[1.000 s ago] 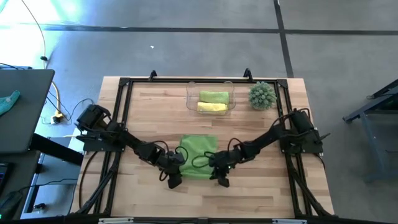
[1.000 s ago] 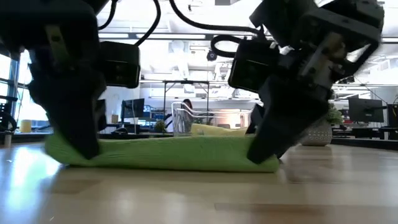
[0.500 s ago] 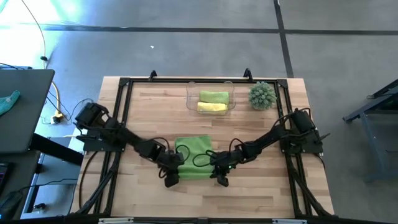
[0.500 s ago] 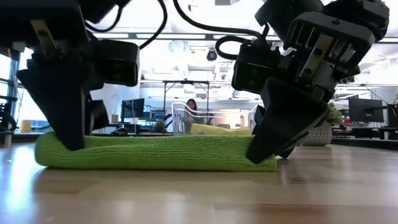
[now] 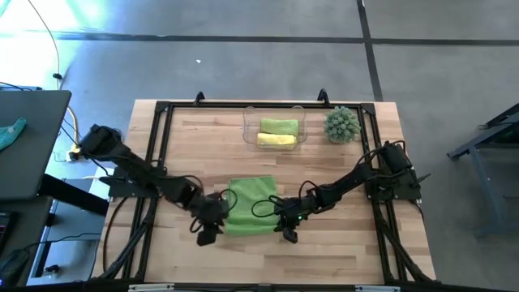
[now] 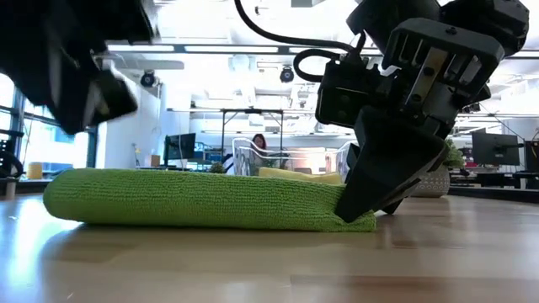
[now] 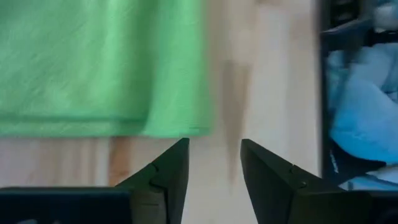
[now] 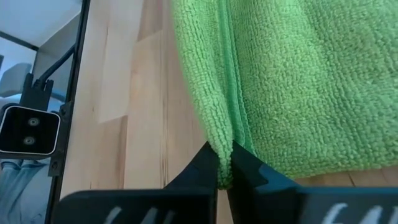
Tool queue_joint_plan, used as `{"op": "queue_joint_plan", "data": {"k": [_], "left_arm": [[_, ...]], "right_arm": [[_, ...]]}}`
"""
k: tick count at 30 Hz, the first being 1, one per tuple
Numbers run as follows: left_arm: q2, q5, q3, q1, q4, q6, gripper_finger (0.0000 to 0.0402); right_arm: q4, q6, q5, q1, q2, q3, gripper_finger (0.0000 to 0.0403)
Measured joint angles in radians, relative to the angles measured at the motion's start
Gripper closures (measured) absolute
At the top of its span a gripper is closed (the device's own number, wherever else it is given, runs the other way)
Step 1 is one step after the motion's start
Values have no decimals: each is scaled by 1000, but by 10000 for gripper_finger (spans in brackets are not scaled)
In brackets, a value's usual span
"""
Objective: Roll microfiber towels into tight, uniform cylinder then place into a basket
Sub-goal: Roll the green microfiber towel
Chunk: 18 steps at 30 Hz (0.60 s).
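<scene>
From above: lime green towel [image 5: 250, 206] lying near the worktop's middle; basket [image 5: 274, 128] at the back edge, holding a yellow roll [image 5: 276, 140] and a green roll [image 5: 279, 126]. Low across the table: right gripper [image 6: 358, 210] clenched on the towel's corner. Left wrist: left gripper [image 7: 212, 163] released, off the towel. Right wrist: fingers [image 8: 205, 165] pinching the folded edge.

Bright, even light from ceiling strips; glare on the floor [image 5: 89, 16] far left. The left wrist view is motion-blurred; soft shadows.
</scene>
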Motion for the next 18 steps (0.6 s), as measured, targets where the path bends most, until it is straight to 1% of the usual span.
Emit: {"op": "queue_joint_plan", "data": {"k": [2,4,6,8,11,16,18], "left_arm": [[-21,-53,0,-38,40,22,266],[-22,-140,0,-80,88,44,266],[-9,-221,0,-120,143,80,266],[19,-275,0,-155,190,120,264],[73,-303,0,-190,252,159,257],[169,-317,0,-201,268,184,234],[203,-330,0,-200,272,232,224]], "right_arm": [[0,0,0,0,0,0,399],[3,-1,1,0,0,-1,399],[3,-2,3,0,0,-1,399],[4,-4,8,0,0,-1,399],[4,-4,9,0,0,-1,399],[6,-5,19,0,1,-2,398],[6,-4,20,-1,1,-2,398]]}}
